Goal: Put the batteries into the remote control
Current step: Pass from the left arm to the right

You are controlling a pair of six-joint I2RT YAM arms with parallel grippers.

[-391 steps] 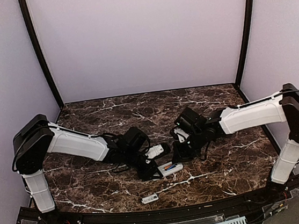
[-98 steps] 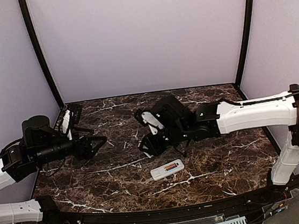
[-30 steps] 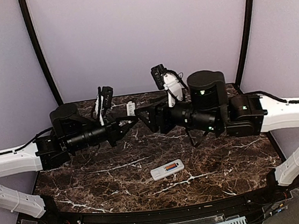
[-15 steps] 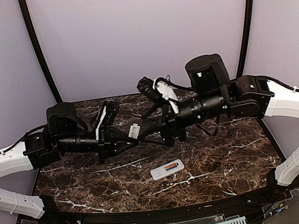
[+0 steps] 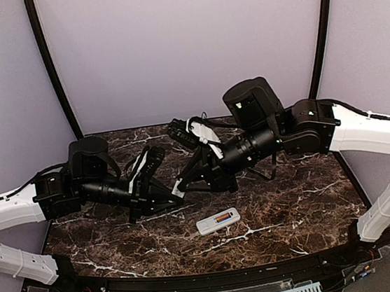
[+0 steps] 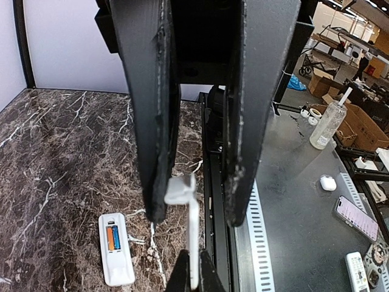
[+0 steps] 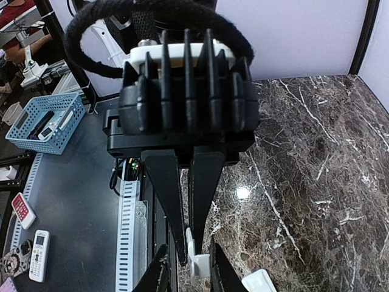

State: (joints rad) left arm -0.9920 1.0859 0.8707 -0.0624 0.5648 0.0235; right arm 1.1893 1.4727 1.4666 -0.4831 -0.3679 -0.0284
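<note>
Lowered and drawn together since half a second ago, my jaws meet above the worktop (image 5: 300, 204): right jaws narrowed to pinch the battery cover (image 6: 192, 237) at its lower end, left jaws pressed together on its top, a hand-over by my reckoning. Remote (image 6: 117, 267): unmoved, back-up near the front edge, orange and blue batteries (image 6: 113, 237) seated side by side, kept free for the cover. Surface dark veined marble; walls (image 5: 184, 48) plain lilac, posts (image 5: 50, 78) black.

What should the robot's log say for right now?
left claw: shut on battery cover | right claw: closing on it | batteries: in remote
</note>
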